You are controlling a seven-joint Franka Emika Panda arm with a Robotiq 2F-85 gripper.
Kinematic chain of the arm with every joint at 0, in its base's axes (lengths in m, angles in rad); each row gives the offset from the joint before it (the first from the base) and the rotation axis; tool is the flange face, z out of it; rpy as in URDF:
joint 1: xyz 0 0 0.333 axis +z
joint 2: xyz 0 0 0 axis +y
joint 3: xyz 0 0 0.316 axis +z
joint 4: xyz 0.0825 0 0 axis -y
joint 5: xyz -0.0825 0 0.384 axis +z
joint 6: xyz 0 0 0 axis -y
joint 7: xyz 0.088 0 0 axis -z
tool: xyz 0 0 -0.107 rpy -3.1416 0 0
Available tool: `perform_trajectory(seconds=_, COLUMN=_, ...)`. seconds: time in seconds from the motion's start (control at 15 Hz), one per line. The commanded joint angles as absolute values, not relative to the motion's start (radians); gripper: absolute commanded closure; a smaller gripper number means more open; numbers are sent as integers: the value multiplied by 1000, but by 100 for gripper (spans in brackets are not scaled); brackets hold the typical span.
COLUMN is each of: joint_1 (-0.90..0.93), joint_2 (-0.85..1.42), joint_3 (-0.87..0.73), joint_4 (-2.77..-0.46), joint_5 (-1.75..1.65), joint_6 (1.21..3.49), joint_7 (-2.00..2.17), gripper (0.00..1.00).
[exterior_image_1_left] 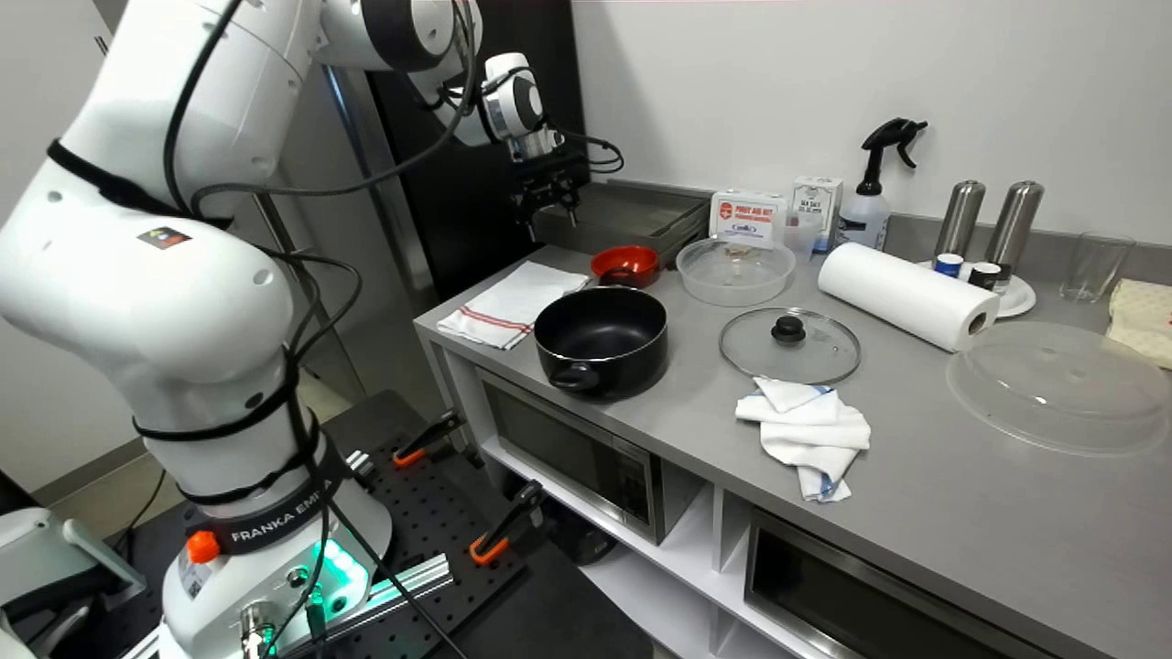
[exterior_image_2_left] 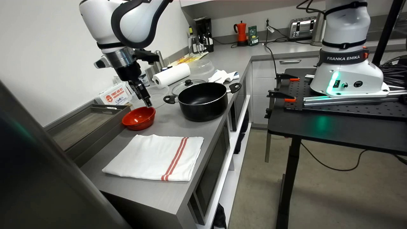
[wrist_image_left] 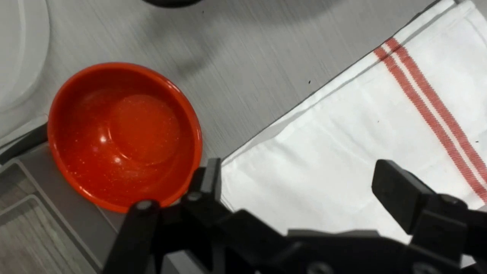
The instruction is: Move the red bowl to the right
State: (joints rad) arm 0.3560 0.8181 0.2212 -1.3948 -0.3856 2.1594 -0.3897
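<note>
We had the red bowl (wrist_image_left: 125, 137) sitting upright on the grey counter (exterior_image_1_left: 998, 513), near the black pot (exterior_image_2_left: 203, 109) and just past one handle (exterior_image_2_left: 170, 99) of it; in the wrist view a strip of counter showed between pot and bowl. In both exterior views we saw the gripper (wrist_image_left: 298, 171) pointing down above the bowl's side of the pot. Its jaws stood spread wide, and it had hold of nothing. In the wrist view one jaw overlapped the bowl's rim, though we could not tell whether they touched; the other was over the folded white towel (exterior_image_2_left: 155, 157), which lay flat near the pot. Across the pot from that towel we saw the glass lid (exterior_image_1_left: 789, 357) and a rumpled white cloth (exterior_image_1_left: 810, 435), and, well apart from the pot on that same side, a paper towel roll (exterior_image_1_left: 893, 293). The grey tray (exterior_image_2_left: 86, 127) stood farther from the pot than the bowl did.
</note>
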Motion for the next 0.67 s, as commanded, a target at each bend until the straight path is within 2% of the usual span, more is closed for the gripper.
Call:
perform_trajectory(seconds=0.0, joint_1=387, joint_2=938, joint_3=186, joint_4=-1243, joint_5=-417, joint_6=2203, joint_7=-439, gripper=0)
perform_trajectory(seconds=0.6, joint_1=366, joint_2=1145, joint_3=114, joint_4=-1046, joint_5=-405, joint_6=2290, joint_7=-486, gripper=0)
